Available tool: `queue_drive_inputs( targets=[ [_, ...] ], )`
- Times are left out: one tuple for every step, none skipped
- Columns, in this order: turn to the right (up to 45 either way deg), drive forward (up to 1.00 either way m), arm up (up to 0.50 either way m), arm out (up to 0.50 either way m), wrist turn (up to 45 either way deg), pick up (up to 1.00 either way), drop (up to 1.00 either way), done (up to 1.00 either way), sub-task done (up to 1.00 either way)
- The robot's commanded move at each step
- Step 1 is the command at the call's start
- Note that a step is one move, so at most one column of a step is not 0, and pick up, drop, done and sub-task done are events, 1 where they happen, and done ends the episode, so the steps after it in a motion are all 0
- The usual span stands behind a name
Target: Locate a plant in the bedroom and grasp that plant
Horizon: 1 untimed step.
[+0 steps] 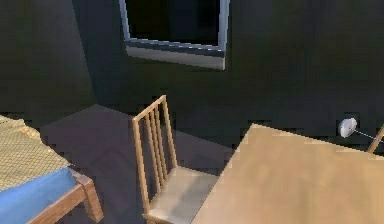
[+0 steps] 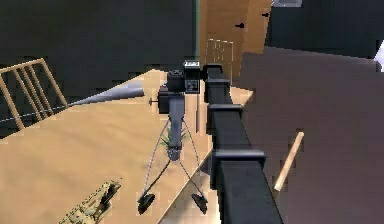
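A low olive-green, leafy-looking thing [image 2: 90, 204] lies on the wooden table [image 2: 80, 150] at the arm side view's bottom left. The dark arm [image 2: 235, 150] rises from the bottom edge, just right of the middle. The gripper [image 2: 173, 202] hangs from its far end over the table, its thin fingers [image 2: 149, 195] pointing down. Its tips are to the right of the green thing. Green spiky leaves show behind the gripper between its fingers, but the gripper holds nothing.
A grey cone-shaped object [image 2: 112, 96] lies on the table, with wooden chairs [image 2: 30, 85] [image 2: 220, 50] beside it. A pale stick [image 2: 290, 160] lies on the dark floor. The forward view has a chair [image 1: 165, 165], a table [image 1: 300, 180], a bed [image 1: 35, 175], a window [image 1: 175, 25] and a small white object [image 1: 348, 126].
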Motion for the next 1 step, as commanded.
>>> queue_drive_inputs(
  targets=[
    [0.0, 0.00, 0.00, 0.00, 45.0, 0.00, 0.00, 0.00, 0.00]
  ],
)
